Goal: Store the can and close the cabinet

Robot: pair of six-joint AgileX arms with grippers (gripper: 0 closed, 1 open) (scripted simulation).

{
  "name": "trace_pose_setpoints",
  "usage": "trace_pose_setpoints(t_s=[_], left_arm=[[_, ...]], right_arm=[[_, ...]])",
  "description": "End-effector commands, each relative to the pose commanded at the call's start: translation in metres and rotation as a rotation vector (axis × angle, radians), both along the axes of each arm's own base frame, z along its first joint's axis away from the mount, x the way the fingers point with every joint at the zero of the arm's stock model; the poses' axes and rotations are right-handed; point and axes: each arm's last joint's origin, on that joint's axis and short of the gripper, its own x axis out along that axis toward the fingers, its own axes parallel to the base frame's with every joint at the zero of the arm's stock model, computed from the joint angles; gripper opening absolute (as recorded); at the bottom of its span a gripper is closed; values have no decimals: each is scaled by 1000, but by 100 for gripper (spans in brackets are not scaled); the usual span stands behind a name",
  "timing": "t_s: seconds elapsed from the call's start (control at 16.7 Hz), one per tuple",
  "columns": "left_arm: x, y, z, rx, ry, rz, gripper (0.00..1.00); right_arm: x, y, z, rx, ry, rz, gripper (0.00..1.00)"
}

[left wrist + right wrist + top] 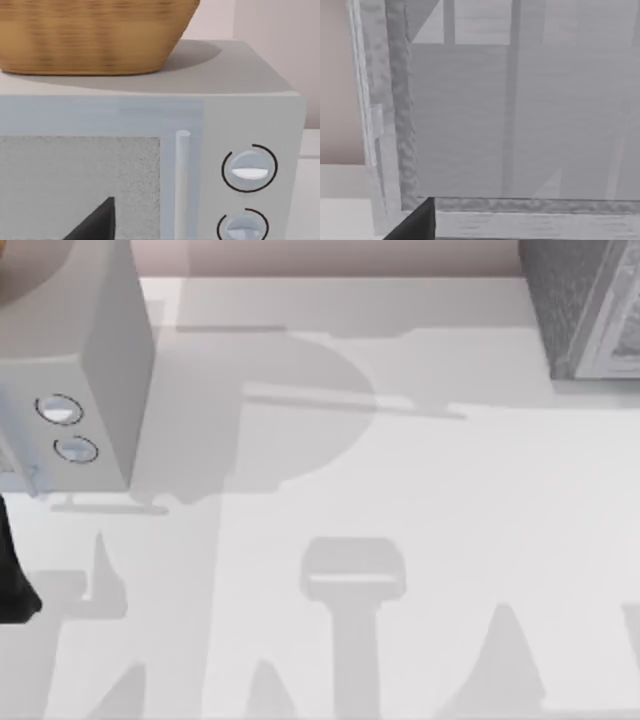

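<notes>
The can is out of view. The cabinet (585,310) is a grey box with a rough, textured side at the table's back right corner. The right wrist view faces it from close by: the cabinet (520,125) presents a flat grey panel with a textured border. I cannot tell whether it stands open. A dark tip of my right gripper (417,222) sits low in front of that panel. A dark tip of my left gripper (95,225) is close before the microwave's glass door. Part of my left arm (12,585) shows as a dark shape at the table's left edge.
A pale grey microwave (95,360) with two round knobs (60,410) stands at the back left. A wicker basket (90,35) rests on top of the microwave (250,100). The white table (420,500) carries only the arms' shadows across its middle and front.
</notes>
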Motion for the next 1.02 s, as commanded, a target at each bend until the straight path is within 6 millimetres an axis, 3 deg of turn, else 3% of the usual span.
trace_pose_setpoints(t_s=[0.3, 0.54, 0.72, 1.02], left_arm=[[0, 0, 0, 0, 0, 0, 100], [0, 0, 0, 0, 0, 0, 100], [0, 0, 0, 0, 0, 0, 100], [0, 0, 0, 0, 0, 0, 100]], right_arm=[[9, -71, -18, 13, 22, -3, 100], [1, -110, -36, 18, 26, 1, 100], [-3, -121, -42, 15, 25, 3, 100], [-2, -120, -42, 18, 27, 5, 100]])
